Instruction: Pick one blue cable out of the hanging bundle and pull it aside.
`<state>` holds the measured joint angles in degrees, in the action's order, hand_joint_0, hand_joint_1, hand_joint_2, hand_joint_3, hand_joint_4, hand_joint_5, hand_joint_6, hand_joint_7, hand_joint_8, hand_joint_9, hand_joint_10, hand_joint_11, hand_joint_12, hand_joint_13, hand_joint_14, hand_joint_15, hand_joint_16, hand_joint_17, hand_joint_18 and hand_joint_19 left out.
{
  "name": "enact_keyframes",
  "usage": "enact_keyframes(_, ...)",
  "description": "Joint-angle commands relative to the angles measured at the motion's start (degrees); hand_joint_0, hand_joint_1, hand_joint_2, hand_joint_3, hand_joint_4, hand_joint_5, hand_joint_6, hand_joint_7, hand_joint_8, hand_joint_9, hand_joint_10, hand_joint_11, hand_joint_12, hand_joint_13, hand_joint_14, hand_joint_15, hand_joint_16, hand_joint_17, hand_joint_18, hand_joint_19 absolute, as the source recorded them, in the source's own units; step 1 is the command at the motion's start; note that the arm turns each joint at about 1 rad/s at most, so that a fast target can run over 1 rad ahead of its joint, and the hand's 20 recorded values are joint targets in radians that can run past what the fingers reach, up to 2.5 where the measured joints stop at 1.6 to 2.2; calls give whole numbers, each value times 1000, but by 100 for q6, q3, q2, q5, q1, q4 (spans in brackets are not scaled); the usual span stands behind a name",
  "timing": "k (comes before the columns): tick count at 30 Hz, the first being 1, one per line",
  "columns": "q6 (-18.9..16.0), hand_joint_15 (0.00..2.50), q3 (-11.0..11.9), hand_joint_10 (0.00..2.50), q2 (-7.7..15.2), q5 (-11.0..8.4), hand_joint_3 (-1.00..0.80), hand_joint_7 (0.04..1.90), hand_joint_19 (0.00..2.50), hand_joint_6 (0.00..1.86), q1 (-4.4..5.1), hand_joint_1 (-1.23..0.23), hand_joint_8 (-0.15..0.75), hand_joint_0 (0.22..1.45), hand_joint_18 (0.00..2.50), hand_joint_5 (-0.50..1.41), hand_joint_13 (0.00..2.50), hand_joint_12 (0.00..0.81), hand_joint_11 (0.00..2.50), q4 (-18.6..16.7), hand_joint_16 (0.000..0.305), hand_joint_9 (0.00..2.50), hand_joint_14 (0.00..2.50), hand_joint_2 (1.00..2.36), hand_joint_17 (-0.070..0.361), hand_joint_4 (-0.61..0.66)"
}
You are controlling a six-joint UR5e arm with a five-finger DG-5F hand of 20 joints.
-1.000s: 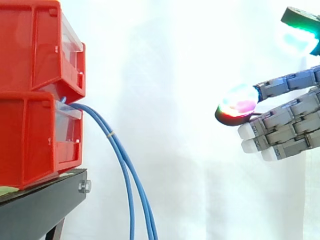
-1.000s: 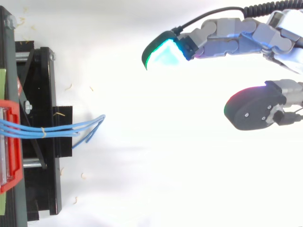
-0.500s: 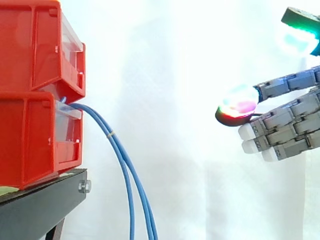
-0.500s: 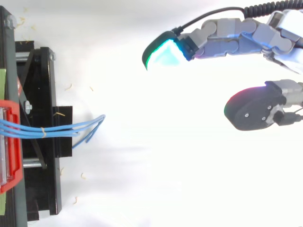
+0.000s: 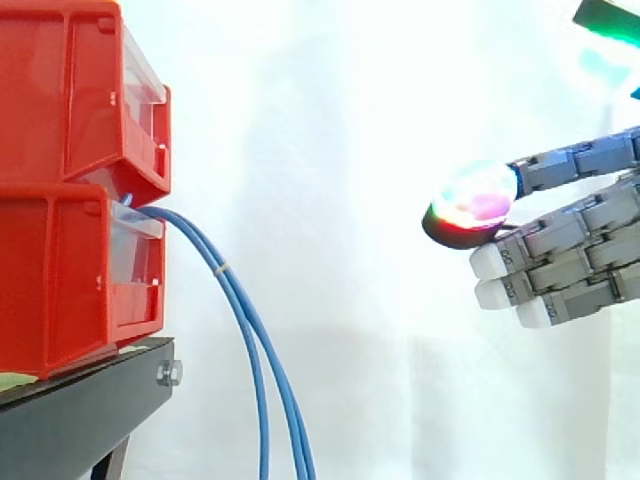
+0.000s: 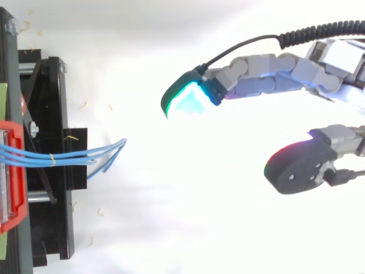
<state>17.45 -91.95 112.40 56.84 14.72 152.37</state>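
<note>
A bundle of thin blue cables comes out of the lower red bin and hangs down in front of the black stand. In the top view the blue cables run right from the bin and end in a small fan past the stand. My hand is at the right, well apart from the cables, open with its fingers stretched toward them and nothing between them. From above, the hand has one long finger reaching left, and the thumb sits below it.
Two red bins are stacked at the left, the upper red bin above the lower one. A white curtain lies behind everything. Small straw-coloured scraps lie around the stand in the top view.
My hand has shifted a little to the left, toward the cables, still open. The cables hang as before.
</note>
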Motion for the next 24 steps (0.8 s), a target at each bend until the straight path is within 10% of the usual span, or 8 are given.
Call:
enact_keyframes(1,-49,157,2,0,151,56,-500,684,232,502,4,-454,309,461,231,-198,342,377,31,-330,62,552,5,1000,140,236)
enact_keyframes(14,-137,157,2,0,283,65,-500,685,230,502,4,-455,308,466,233,-198,343,375,35,-550,61,556,5,1000,138,235)
enact_keyframes(24,-1121,158,275,0,810,416,-498,685,236,502,-110,-458,308,469,233,-198,345,374,42,-462,61,558,5,1000,137,235)
